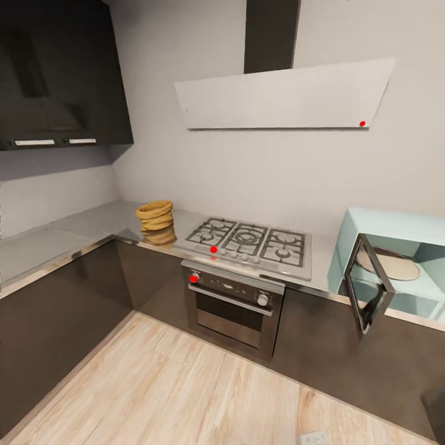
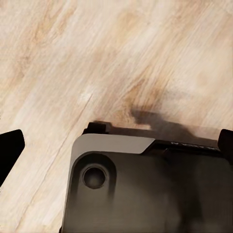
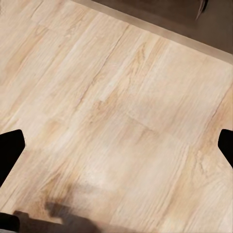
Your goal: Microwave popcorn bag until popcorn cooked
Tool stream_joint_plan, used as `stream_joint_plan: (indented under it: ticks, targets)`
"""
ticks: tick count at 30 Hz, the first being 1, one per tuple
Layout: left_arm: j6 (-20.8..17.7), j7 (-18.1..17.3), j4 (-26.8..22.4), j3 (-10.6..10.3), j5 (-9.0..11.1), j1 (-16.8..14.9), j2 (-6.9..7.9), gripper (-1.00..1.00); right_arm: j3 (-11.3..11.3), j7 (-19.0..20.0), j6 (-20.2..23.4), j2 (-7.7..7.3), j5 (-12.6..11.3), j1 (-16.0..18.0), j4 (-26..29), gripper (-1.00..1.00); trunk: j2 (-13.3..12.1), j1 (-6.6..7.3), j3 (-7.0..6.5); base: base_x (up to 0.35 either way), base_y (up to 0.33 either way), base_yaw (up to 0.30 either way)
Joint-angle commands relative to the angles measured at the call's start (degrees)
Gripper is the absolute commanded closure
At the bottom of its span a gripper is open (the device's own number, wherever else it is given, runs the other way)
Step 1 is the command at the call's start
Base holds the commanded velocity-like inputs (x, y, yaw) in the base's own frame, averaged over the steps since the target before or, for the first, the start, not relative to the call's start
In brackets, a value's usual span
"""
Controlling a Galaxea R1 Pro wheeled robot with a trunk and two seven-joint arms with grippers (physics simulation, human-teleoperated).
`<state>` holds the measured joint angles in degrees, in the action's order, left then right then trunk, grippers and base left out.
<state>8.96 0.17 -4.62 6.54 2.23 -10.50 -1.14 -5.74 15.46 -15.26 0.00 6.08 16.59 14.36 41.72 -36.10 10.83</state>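
Wrist views, left fingers (image 2: pixel 9 148) and right fingers (image 3: pixel 10 150) spread wide, empty, over wood floor (image 3: pixel 121 97).

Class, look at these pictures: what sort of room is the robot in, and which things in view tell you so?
A home kitchen, most likely. A steel gas hob sits in a grey countertop above a built-in oven, an extractor hood hangs over it, and a pale blue microwave stands open on the right.

At your frame's centre-left the grey countertop (image 1: pixel 93 224) carries the popcorn bag (image 1: pixel 155 217), with the open microwave (image 1: pixel 395 259) at right.
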Motion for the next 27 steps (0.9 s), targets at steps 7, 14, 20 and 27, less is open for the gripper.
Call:
stream_joint_plan:
  ticks: [7, 14, 20, 27]
  targets:
    - [0.2, 0.2, 0.0, 0.3, 0.3, 0.0, 0.0, -1.0, -0.5, 0.3, -0.2, -0.01, 0.6, 0.1, 0.0, -1.0, -2.8, 1.53, -1.18, 0.0, 0.022, 0.0]
    - [0.2, 0.2, 0.0, 0.3, 0.3, 0.0, 0.0, -1.0, -0.5, 0.3, -0.2, 0.05, 0.6, 0.0, 0.0, -1.0, -5.6, 3.07, -2.44, 0.019, 0.001, 0.0]
    - [0.2, 0.0, 0.1, 0.3, 0.3, 0.0, 0.0, -1.0, -0.5, 0.3, -0.2, 0.05, 0.6, 0.0, -0.1, -1.0, -8.0, 4.39, -3.51, -0.105, 0.224, 0.0]
    - [0.2, 0.0, 0.1, 0.3, 0.2, 0.0, -0.05, -1.0, -0.5, 0.3, -0.2, 0.02, 0.6, 0.0, -0.1, -1.0, -10.8, 5.93, -4.77, -0.077, 0.258, 0.0]
